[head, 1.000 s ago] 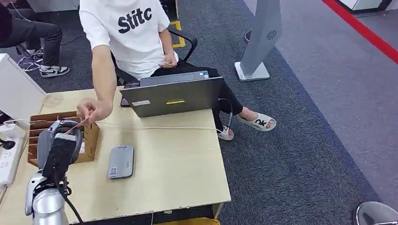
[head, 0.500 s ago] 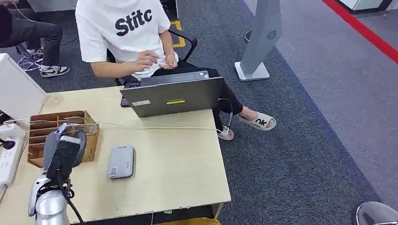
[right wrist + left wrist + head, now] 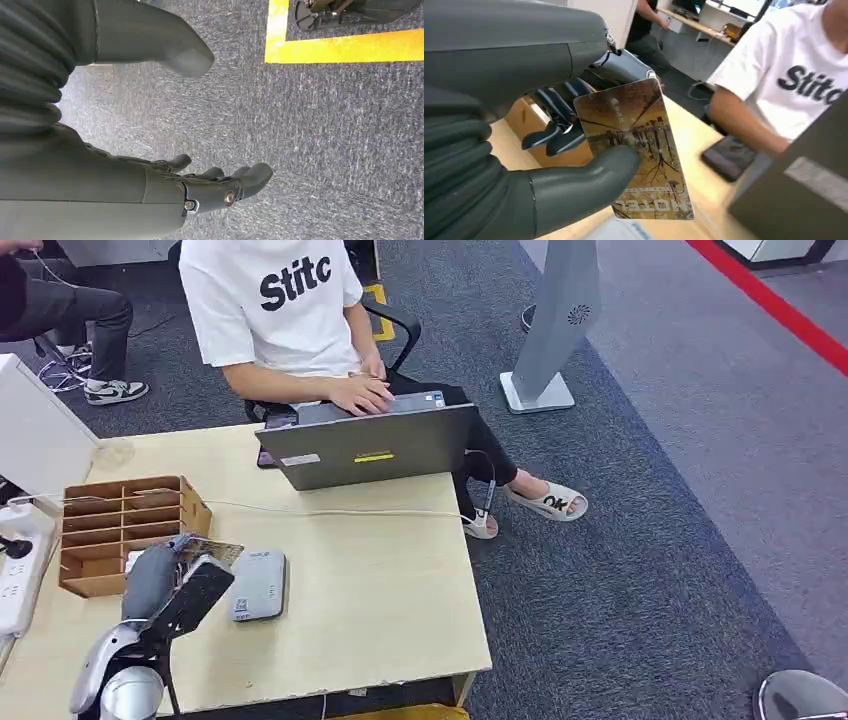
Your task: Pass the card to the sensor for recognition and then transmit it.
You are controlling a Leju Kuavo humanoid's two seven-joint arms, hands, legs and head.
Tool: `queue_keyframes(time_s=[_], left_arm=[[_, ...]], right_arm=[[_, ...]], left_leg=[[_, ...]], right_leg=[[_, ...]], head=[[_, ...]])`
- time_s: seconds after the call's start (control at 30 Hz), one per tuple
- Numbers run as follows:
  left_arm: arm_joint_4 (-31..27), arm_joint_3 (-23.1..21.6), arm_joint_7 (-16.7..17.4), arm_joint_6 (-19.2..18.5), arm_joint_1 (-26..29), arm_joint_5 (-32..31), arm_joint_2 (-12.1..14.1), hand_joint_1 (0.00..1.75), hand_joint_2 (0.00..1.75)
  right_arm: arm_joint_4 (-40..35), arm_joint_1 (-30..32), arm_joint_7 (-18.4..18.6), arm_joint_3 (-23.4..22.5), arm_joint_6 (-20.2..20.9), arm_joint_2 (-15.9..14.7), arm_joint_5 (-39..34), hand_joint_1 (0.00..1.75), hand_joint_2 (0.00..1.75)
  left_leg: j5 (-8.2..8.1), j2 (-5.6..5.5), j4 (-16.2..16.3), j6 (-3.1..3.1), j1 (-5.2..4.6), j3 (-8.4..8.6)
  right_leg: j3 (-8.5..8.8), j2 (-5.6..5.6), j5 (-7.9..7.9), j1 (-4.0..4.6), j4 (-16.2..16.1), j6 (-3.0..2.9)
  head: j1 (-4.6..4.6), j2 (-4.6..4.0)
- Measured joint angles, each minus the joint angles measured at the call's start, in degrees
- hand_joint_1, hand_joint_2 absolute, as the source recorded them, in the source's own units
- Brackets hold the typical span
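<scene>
1. The left hand (image 3: 549, 150) grips the card (image 3: 636, 150) between thumb and darker fingers. The wrist view shows the card's brown printed face, with lettering near one end that reads "HOTEL" upside down. The thumb covers part of one long edge.
2. In the head view the left hand (image 3: 175, 575) sits low over the table (image 3: 380, 600), and the card (image 3: 215, 552) shows as a thin glinting sliver at the hand's 1 o'clock, its face too small to make out.
3. The grey sensor (image 3: 259, 585) lies flat at the hand's 3 o'clock, just beside it. I cannot tell whether the card overlaps its near corner.
4. The wooden slotted box (image 3: 125, 530) stands at the hand's 11 o'clock, close by; the arm hides its near corner.
5. A white cable (image 3: 330, 510) runs across the table at 12 o'clock from the sensor, in front of the open laptop (image 3: 365, 445). A person in a white shirt (image 3: 275, 300) sits behind it with a hand on the keys — the head is cut off by the frame.
6. Bare tabletop lies at 3 to 5 o'clock from the sensor, out to the table's right edge and front edge.
7. The right hand (image 3: 150, 165) hangs over grey carpet (image 3: 325, 150) — fingers apart, holding nothing.
</scene>
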Motion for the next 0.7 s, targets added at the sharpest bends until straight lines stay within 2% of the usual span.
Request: queue_keyframes(time_s=[0.1,0.2,0.7], left_arm=[[1.07,-1.33,3.06,0.26,-0.06,-4.06,1.24,1.75,1.75],[2.91,-1.9,4.32,0.72,-0.4,-6.44,1.9,1.75,1.75],[10.19,-4.06,3.19,3.17,-2.12,-11.29,1.96,1.75,1.75]], right_arm=[[0.0,-0.02,0.0,-0.72,-0.11,0.0,0.02,0.0,1.75],[0.0,-0.03,0.02,-1.03,-0.15,0.0,0.24,0.0,1.75],[0.0,-0.09,0.04,-2.23,0.11,0.0,1.64,0.0,1.75]], left_leg=[[0.0,0.0,0.0,0.0,-0.01,0.0],[0.0,0.01,0.0,0.0,-0.01,0.0],[0.0,0.01,0.0,0.0,-0.01,0.0]], right_leg=[[0.0,0.0,0.0,0.0,0.0,0.0],[-0.01,0.0,0.0,0.0,0.0,0.0],[-0.02,0.0,0.0,0.0,0.0,0.0]], head=[[-0.02,0.0],[0.0,0.0],[-0.02,0.0]])
